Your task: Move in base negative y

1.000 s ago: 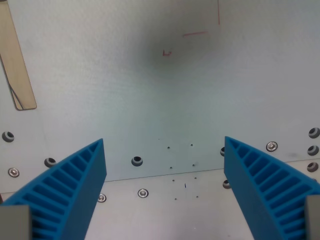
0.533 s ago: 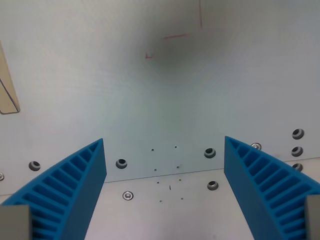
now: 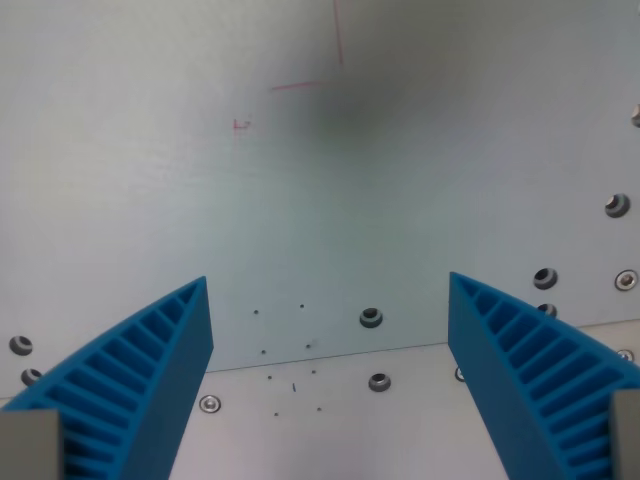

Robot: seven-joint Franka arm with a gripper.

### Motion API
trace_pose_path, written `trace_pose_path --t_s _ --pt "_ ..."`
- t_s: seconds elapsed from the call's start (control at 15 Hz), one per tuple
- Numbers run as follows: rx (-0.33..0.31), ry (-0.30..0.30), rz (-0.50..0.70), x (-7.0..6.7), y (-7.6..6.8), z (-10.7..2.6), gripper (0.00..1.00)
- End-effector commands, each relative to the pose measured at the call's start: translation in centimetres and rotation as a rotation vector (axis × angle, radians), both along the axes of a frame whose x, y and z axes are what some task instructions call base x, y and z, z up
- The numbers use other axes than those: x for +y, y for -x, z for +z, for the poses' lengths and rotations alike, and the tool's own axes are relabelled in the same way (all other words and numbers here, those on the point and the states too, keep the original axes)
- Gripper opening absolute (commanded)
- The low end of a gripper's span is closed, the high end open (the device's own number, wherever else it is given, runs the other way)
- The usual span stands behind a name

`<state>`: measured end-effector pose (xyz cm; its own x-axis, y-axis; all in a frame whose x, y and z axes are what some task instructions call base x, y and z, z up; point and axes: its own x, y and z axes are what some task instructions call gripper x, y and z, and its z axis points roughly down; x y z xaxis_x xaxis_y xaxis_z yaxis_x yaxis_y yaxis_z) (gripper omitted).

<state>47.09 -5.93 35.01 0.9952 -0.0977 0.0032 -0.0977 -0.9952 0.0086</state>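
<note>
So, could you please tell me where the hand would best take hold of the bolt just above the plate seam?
Only the round head of the bolt shows, seated low in the plate, so grip the head's rim, straight from above, the open hand astride it. It may sit too flush to pinch.

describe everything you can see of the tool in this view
The tool shows as two bright blue fingers rising from the bottom corners of the wrist view, each tapering to a tip. They look like moulded plastic with ribbed, slotted inner faces, and grey mounts show at the lower edges. The jaws stand wide apart, holding nothing and touching nothing, above the pale metal plate.
</note>
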Motion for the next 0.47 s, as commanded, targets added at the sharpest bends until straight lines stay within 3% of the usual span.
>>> trace_pose_path --t_s 0.07,0.47 --pt "0.006 -0.004 0.015 -1.5 -0.7 0.3 1.00" --pt "0.006 -0.004 0.015 -4.5 -1.0 0.3 1.00"
